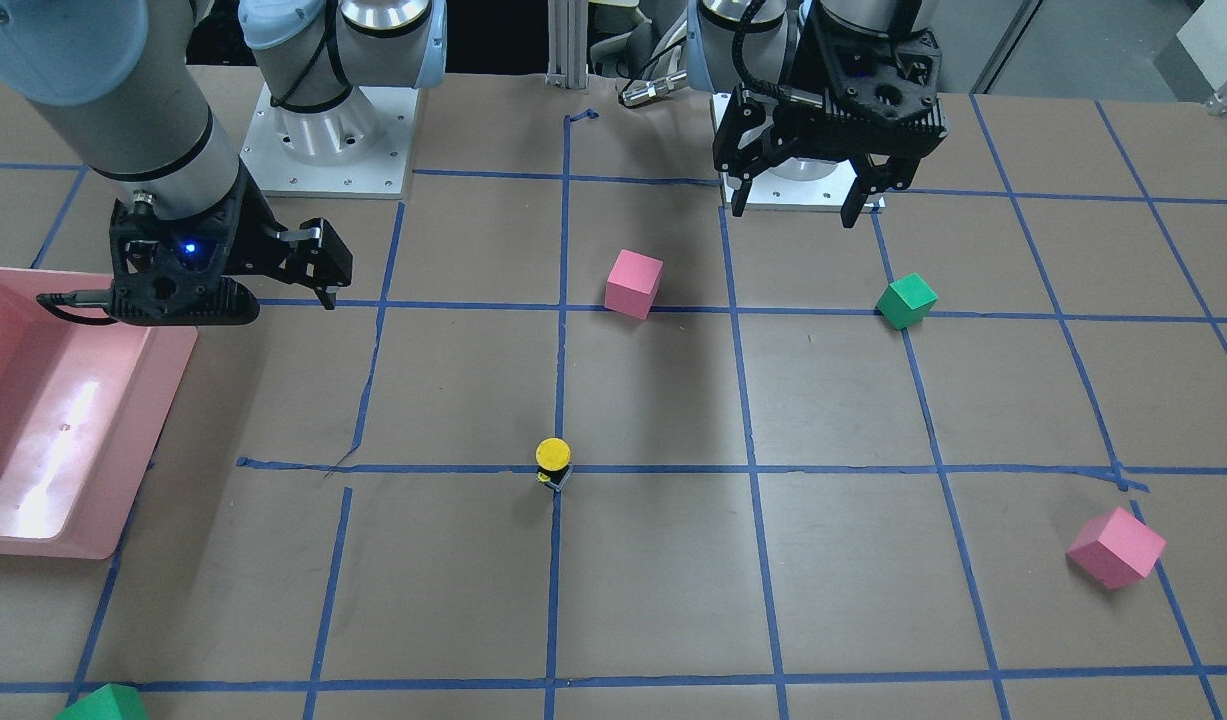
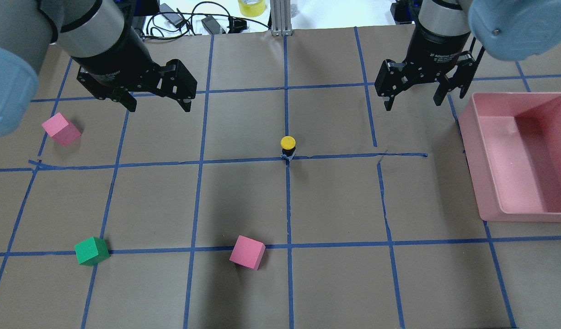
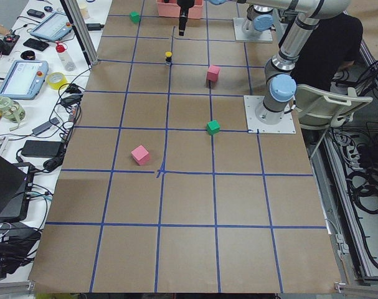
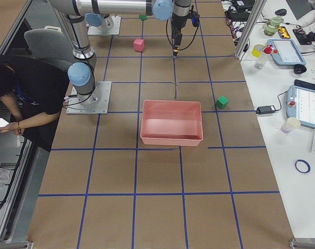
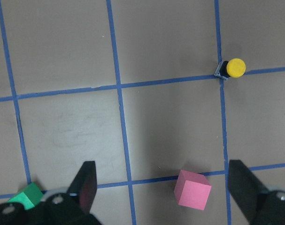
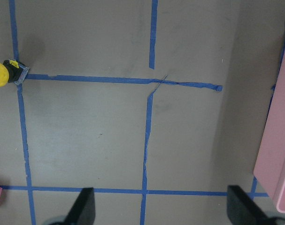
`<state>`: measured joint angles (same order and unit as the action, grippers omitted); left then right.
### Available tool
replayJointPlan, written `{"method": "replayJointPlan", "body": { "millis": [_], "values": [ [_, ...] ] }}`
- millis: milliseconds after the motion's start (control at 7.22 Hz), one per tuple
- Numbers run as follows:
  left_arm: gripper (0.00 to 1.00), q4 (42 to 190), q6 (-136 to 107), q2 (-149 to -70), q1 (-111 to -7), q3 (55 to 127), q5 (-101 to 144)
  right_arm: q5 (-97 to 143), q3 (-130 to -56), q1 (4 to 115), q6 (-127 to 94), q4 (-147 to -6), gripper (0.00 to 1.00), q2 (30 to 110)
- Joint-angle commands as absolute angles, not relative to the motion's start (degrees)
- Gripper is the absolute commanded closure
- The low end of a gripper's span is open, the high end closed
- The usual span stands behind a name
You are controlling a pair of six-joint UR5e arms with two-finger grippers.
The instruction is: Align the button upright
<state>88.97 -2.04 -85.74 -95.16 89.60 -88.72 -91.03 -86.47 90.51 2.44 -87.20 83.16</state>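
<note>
I'm running a robotics lab rig: two grey-and-blue industrial arms (image 3: 288,47) are bolted through white square metal base plates (image 3: 287,124) to a brown paper-covered table (image 3: 189,249) gridded with blue tape lines (image 3: 189,172). White side benches (image 3: 8,124) carry blue-edged teach-pendant tablets (image 3: 22,79), black cables (image 3: 64,99) and a yellow tape roll (image 3: 56,80). A person in black (image 4: 22,85) is alongside.

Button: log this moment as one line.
button: upright on tape crossing, untouched | left gripper: open, empty, aloft | right gripper: open, empty, aloft
</note>
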Motion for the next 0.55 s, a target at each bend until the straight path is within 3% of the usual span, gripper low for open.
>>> {"method": "replayJointPlan", "body": {
  "millis": [0,415],
  "values": [
    [0.00,89.47,-2.46,-85.34,-95.10,90.09,-88.42,-90.09,-86.74,90.79,1.33,-87.45,0.00,83.32],
    [0.00,88.95,-2.20,-84.99,-94.66,90.35,-88.33,-91.05,-87.01,90.79,1.32,-86.57,0.00,83.50]
  ]
}}
